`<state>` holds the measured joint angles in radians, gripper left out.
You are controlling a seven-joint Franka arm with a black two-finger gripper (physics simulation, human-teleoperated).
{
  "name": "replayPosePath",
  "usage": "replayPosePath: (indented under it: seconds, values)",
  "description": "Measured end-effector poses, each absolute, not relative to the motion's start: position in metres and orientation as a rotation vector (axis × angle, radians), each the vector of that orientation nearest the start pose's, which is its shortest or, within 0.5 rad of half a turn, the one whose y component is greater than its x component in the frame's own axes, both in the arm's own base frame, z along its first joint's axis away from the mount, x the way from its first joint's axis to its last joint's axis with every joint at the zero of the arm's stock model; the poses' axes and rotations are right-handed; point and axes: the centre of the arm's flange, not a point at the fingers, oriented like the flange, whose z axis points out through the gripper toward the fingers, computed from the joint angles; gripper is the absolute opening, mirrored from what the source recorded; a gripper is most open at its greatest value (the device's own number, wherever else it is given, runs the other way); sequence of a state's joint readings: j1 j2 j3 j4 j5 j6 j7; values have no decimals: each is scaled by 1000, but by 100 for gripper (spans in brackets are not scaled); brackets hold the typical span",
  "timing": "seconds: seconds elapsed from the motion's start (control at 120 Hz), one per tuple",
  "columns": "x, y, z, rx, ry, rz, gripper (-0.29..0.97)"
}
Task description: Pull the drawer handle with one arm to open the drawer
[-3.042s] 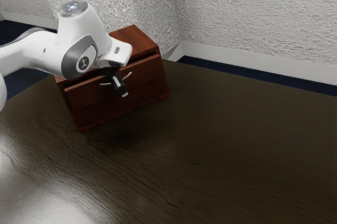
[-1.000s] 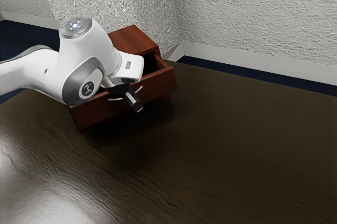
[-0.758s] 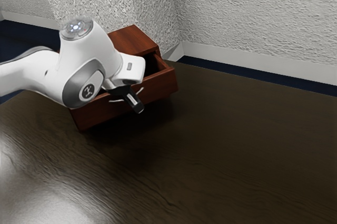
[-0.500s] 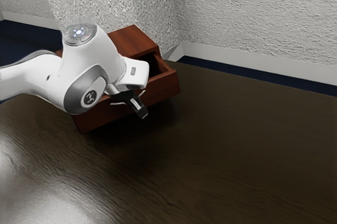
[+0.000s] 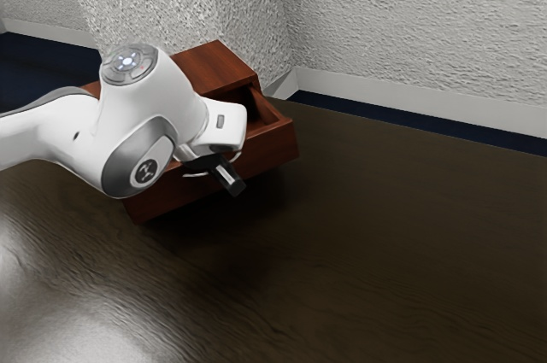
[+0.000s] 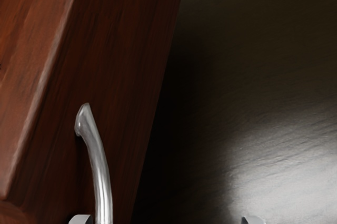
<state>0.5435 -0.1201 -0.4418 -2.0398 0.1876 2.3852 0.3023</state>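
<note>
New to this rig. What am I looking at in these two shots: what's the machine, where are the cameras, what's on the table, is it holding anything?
These are simulator renders, not photos. The white machine is a robot arm ending in a black two-finger gripper. The exterior view is taken from a camera at the arm's side. The wrist view comes from a camera on the arm's hand, looking out past the gripper.

A small reddish-brown cabinet stands on the dark wooden table. Its top drawer is partly pulled out.

In the wrist view, the curved silver bar is the drawer's handle, seen close up against the drawer front. The gripper's fingers are spread wide, with the handle between them near one finger, so it seems to hook the handle rather than clamp it.
</note>
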Motion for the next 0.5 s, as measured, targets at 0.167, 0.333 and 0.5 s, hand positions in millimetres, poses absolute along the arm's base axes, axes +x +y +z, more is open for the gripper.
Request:
replayPosePath:
  seconds: [0.167,0.333,0.5]
  values:
    - [560,50,541,-2759,421,-579,30]
    - [560,49,542,-2761,409,-585,32]
    - [560,47,544,-2761,404,-593,35]
